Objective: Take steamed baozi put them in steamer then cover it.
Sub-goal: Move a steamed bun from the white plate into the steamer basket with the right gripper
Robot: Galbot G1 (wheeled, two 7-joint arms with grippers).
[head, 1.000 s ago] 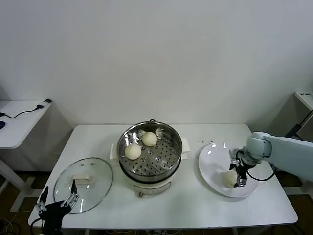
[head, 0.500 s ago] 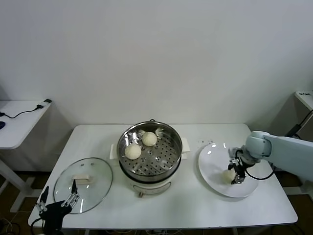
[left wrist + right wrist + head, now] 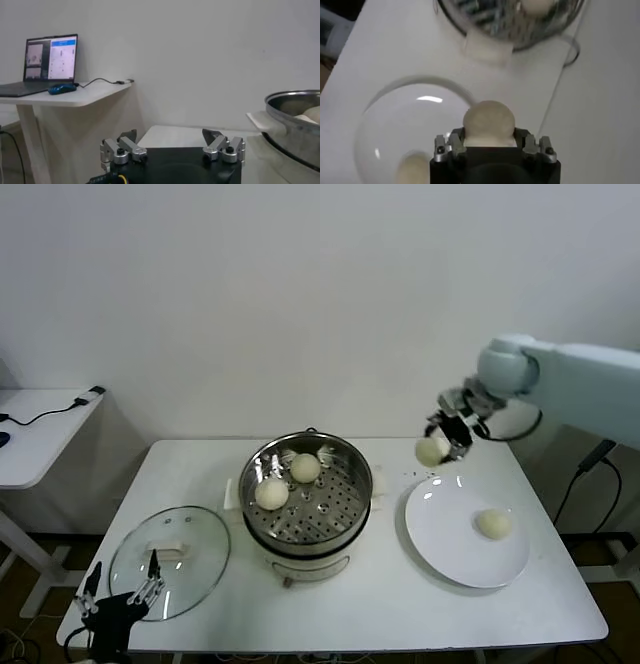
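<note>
1. One baozi is clenched in the right gripper, carried in the air well above the table; it hangs beyond the far rim of the white plate and off to the right of the steamer. The right wrist view shows the bun seated between the jaws, with the plate and the steamer's edge below.
2. Two baozi already lie in the steamer, on its perforated tray: one toward the far side, one nearer its left wall (they sit close together, possibly touching).
3. A fourth baozi rests on the plate, to the right of the steamer.
4. By my reckoning the task is about half done: two buns in, one in transit, one to fetch, and the covering not yet begun.
5. The glass lid, with its white handle, lies flat on the table to the left of the steamer, near the front edge.
6. The left gripper waits raised by the table's front left corner, close to the lid, its jaws spread wide and holding nothing.
7. The table is plain white, set against a bare white wall.
8. Further left of the steamer stands a separate white desk with a cable; the left wrist view shows a laptop and a blue mouse on it.
</note>
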